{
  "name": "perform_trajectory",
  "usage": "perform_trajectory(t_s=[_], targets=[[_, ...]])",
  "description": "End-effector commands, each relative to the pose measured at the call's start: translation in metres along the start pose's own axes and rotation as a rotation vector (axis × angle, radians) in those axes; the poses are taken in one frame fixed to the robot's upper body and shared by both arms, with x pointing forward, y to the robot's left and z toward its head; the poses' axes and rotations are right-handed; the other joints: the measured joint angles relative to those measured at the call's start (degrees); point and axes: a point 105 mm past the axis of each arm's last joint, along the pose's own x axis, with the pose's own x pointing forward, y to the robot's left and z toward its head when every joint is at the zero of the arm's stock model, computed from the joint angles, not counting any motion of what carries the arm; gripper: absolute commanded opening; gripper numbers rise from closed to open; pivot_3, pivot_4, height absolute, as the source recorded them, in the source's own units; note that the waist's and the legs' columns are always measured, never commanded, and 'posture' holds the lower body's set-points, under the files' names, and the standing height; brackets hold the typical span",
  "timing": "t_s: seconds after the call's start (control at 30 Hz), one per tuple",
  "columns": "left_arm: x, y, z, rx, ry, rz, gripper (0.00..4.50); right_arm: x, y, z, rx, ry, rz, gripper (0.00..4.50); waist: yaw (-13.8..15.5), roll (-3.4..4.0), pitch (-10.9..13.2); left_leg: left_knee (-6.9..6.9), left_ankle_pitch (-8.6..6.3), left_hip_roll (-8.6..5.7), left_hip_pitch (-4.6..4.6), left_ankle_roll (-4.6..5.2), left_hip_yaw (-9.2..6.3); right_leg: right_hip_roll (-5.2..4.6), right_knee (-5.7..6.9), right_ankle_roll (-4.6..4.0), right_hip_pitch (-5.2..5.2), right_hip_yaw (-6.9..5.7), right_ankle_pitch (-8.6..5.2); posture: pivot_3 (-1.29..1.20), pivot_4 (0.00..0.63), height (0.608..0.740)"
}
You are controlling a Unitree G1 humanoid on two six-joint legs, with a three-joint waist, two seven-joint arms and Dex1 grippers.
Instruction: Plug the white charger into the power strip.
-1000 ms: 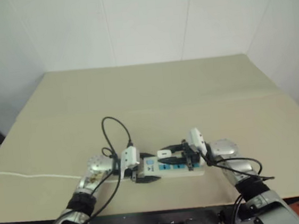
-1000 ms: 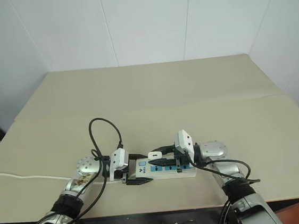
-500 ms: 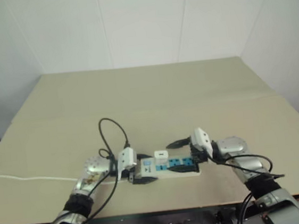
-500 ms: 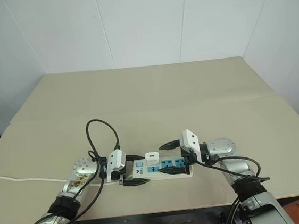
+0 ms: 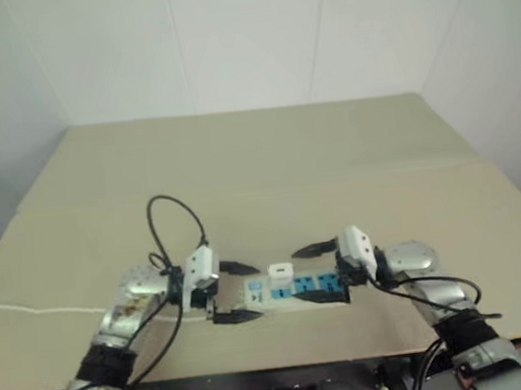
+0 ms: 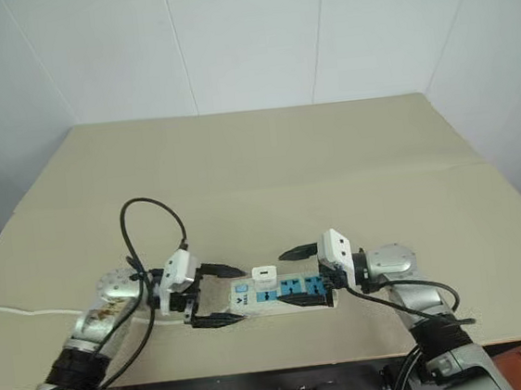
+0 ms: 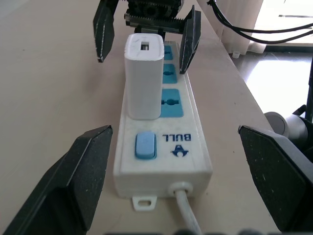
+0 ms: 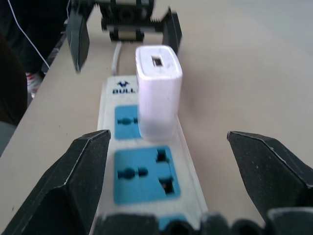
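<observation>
The white charger [image 7: 144, 77] is standing upright in the socket of the power strip [image 7: 166, 147] nearest its switch end, seated with no prongs showing, so the plugging step looks done. The strip is lying flat near the front edge of the tan table [image 6: 259, 176], its thin white cord [image 6: 12, 312] trailing off toward the robot's left.

The left hand [image 6: 208, 296] is hovering at the switch end, its fingers spread wide on either side of the strip and gripping nothing. The right hand [image 6: 299, 275] is facing it from the other end, equally wide open and empty, its fingers flanking the blue sockets. Both are sitting clear of the charger, probably so it is not disturbed.
</observation>
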Motion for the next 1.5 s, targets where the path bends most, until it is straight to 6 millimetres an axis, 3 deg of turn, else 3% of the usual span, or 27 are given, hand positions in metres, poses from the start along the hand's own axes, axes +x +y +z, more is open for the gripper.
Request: perform_trajectory(t_s=[0.03,0.1,0.2,0.3,0.43,0.57,0.87,1.07,1.23,1.5], targets=[[-0.009,-0.002,0.027,0.047,-0.044,-0.033,4.47,-0.021,-0.005,0.028,-0.084,-0.007,-0.025,4.5,0.1,0.09,0.51,0.0,0.0,-0.01,-0.05,0.0,0.0,-0.01,-0.01,0.0,-0.05,0.0,0.0,0.0,0.15,0.74],[-0.014,-0.002,0.033,0.068,-0.043,-0.01,4.47,-0.034,-0.005,0.037,-0.113,0.019,-0.034,4.5,0.18,0.23,0.85,0.01,0.0,-0.03,-0.26,0.0,0.0,-0.04,0.0,0.0,-0.26,0.01,0.03,0.0,0.15,0.74],[-0.033,0.006,0.044,0.103,-0.033,0.1,4.47,-0.064,-0.006,0.054,-0.125,0.058,-0.082,4.5,0.45,0.24,0.96,0.08,0.02,-0.05,-0.93,-0.01,-0.03,-0.04,0.14,-0.32,-0.94,0.0,0.26,0.0,0.15,0.74],[-0.056,0.011,0.049,0.12,-0.01,0.241,4.47,-0.092,-0.009,0.061,-0.101,0.116,-0.157,4.5,0.38,0.23,1.12,0.06,0.01,-0.05,-0.97,-0.01,-0.03,-0.05,0.1,-0.34,-0.98,-0.02,0.26,0.0,0.15,0.74],[-0.088,-0.007,0.041,0.055,0.095,0.293,4.47,-0.126,-0.01,0.06,-0.041,0.22,-0.281,4.5,0.1,0.24,1.25,0.02,0.0,-0.06,-0.95,-0.01,0.02,-0.11,0.04,-0.32,-0.96,-0.02,0.24,0.0,0.15,0.74],[-0.106,-0.018,0.033,0.003,0.157,0.332,4.47,-0.142,-0.006,0.064,0.004,0.225,-0.358,4.5,0.21,0.25,1.41,0.04,0.02,-0.09,-0.91,-0.03,0.07,-0.17,0.06,-0.15,-0.93,-0.02,0.14,0.0,0.15,0.74],[-0.095,-0.008,0.029,0.035,0.2,0.42,4.47,-0.141,0.0,0.067,-0.054,0.242,-0.366,4.5,0.97,0.26,1.42,0.12,0.07,-0.08,-0.89,-0.1,0.12,-0.17,0.07,0.07,-0.88,0.0,0.1,0.0,0.15,0.74],[-0.09,-0.008,0.028,0.057,0.197,0.413,4.47,-0.146,-0.004,0.063,-0.036,0.285,-0.422,4.5,0.96,0.26,1.42,0.12,0.07,-0.09,-0.91,-0.1,0.14,-0.18,0.05,-0.21,-0.89,0.01,0.26,0.0,0.15,0.74],[-0.085,0.002,0.032,0.067,0.148,0.474,4.47,-0.143,-0.009,0.07,-0.086,0.237,-0.455,4.5,1.04,0.25,1.42,0.15,0.07,-0.1,-0.9,-0.1,0.13,-0.17,0.09,-0.24,-0.88,0.01,0.28,0.0,0.15,0.74],[-0.085,0.005,0.031,0.052,0.173,0.451,4.47,-0.137,0.0,0.07,-0.132,0.21,-0.378,4.5,0.98,0.25,1.42,0.2,0.07,-0.1,-0.88,-0.1,0.13,-0.15,0.12,-0.23,-0.84,0.01,0.3,0.0,0.15,0.74]])
